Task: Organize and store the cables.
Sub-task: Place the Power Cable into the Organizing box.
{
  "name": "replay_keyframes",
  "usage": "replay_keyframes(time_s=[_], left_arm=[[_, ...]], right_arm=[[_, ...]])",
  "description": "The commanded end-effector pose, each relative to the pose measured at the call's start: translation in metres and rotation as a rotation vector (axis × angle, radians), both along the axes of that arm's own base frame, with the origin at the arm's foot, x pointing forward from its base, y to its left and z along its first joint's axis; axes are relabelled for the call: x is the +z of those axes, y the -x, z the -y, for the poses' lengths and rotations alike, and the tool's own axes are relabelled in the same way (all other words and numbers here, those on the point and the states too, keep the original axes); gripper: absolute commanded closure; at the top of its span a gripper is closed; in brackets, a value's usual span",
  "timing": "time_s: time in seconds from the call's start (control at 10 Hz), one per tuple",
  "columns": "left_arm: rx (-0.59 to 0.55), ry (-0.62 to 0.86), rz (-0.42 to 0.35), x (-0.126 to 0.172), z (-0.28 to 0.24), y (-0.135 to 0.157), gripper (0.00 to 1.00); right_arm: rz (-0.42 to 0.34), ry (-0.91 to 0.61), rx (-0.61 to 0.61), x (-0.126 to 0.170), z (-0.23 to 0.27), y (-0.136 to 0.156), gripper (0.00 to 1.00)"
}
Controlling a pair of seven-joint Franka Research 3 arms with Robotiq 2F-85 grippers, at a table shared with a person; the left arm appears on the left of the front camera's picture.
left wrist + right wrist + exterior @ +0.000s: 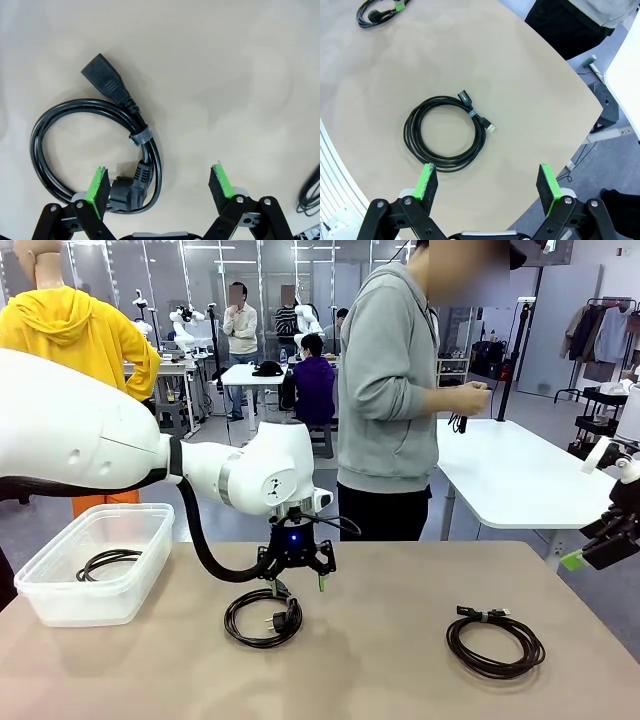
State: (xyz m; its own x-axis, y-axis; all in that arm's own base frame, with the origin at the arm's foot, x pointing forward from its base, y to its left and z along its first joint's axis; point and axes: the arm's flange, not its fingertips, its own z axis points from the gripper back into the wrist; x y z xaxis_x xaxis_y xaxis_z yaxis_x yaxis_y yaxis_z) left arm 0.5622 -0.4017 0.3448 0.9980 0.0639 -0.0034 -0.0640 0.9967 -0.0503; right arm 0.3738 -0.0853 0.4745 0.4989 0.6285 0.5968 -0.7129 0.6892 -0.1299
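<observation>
I read left gripper (297,583) jaws wide, just above tied black coiled power cord (285,620) on tan tabletop (400,680) | right gripper (487,185) jaws wide, apart from black coiled USB cord (471,111) | third black coil (105,562) inside clear plastic tub (60,595)

I look all around and I can't read any words, numbers or signs. There are none I can make out on the cables (107,82) or on the counter (380,680).
</observation>
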Motion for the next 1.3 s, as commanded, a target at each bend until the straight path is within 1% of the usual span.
replay_keyframes(time_s=[0.0, 0.3, 0.4, 0.6, 0.7, 0.8, 0.9, 1.0, 1.2], left_arm=[[0.032, -0.013, -0.052, 0.0, 0.003, -0.008, 0.0], [0.054, -0.003, -0.065, -0.025, -0.003, -0.021, 0.0], [0.054, -0.002, -0.071, -0.03, -0.003, -0.022, 0.0], [0.061, -0.011, -0.057, -0.033, -0.003, -0.021, 0.0], [0.083, -0.049, -0.04, -0.034, -0.004, -0.021, 0.19], [0.048, -0.065, -0.061, -0.035, -0.002, -0.018, 0.53], [0.054, -0.067, -0.048, -0.034, 0.0, -0.018, 0.79], [0.072, -0.045, -0.028, -0.033, 0.0, -0.018, 1.0], [0.089, -0.06, -0.003, -0.033, 0.001, -0.02, 1.0]], right_arm=[[-0.021, 0.003, -0.018, 0.001, -0.003, 0.0, 0.0], [-0.021, 0.003, -0.018, 0.001, -0.003, 0.0, 0.0], [-0.021, 0.003, -0.018, 0.001, -0.003, 0.0, 0.0], [-0.021, 0.003, -0.018, 0.001, -0.003, 0.0, 0.0], [-0.021, 0.003, -0.018, 0.001, -0.003, 0.0, 0.0], [-0.021, 0.003, -0.018, 0.001, -0.003, 0.0, 0.0], [-0.021, 0.003, -0.018, 0.001, -0.003, 0.0, 0.0], [-0.021, 0.003, -0.018, 0.001, -0.003, 0.0, 0.0], [-0.021, 0.003, -0.018, 0.001, -0.003, 0.0, 0.0]])
